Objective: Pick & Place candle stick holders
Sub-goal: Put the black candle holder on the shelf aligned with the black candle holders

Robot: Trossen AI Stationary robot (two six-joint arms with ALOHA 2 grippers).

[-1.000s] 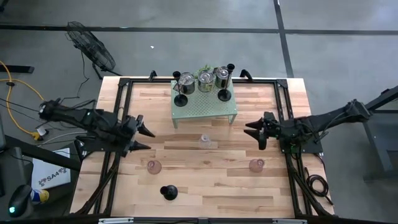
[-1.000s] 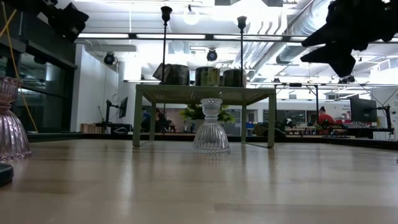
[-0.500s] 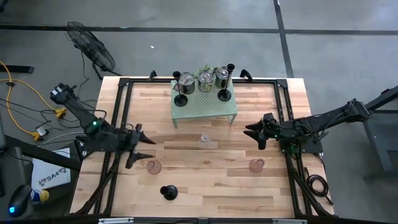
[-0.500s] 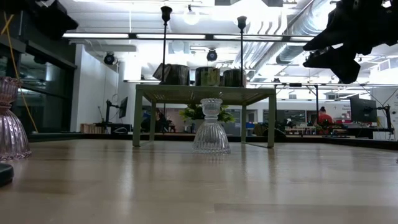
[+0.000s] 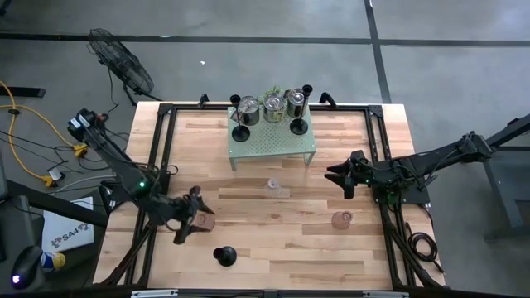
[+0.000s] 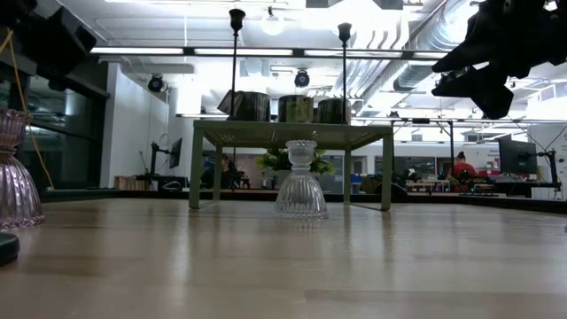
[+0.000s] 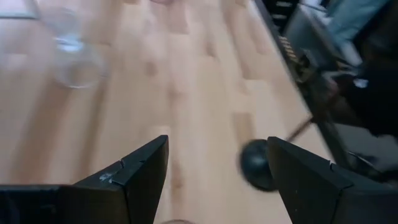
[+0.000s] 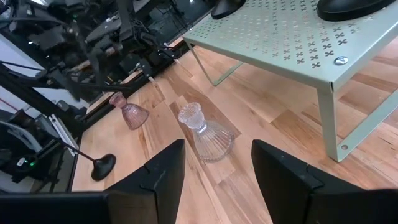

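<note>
From above, the left gripper (image 5: 197,217) hangs over the near-left part of the table (image 5: 273,248), its spread fingers straddling the pink holder (image 5: 204,221), which stands upright just under the fingertips; the black holder (image 5: 224,256) sits close by, nearer the front edge; the clear holder (image 5: 272,188) stands mid-table in front of the green rack (image 5: 273,142), and a second pink holder (image 5: 341,219) stands on the right side, just in front of the right gripper (image 5: 338,177), which waits part-open beside the rack, pointing toward the centre; the left arm is plainly the nearer one to the first pink holder, whose long axis is vertical, so the closing line looks set to run across its stem.

At table height, the pink holder (image 6: 14,173) shows at the near left edge, upright on its flared base; the clear holder (image 6: 300,183) stands before the rack (image 6: 292,133); the right gripper (image 6: 474,75) hangs high, holding nothing.

Past the left wrist, the fingers (image 7: 134,177) stand wide and empty; the black holder (image 7: 256,163) lies between them farther off, the clear holder (image 7: 73,53) beyond; the pink one is barely glimpsed at the frame's edge.

Past the right wrist, the fingers (image 8: 158,177) stand moderately apart, empty; the clear holder (image 8: 205,134) lies ahead between them, the pink holder (image 8: 129,112) farther, with the left arm over it.
</note>
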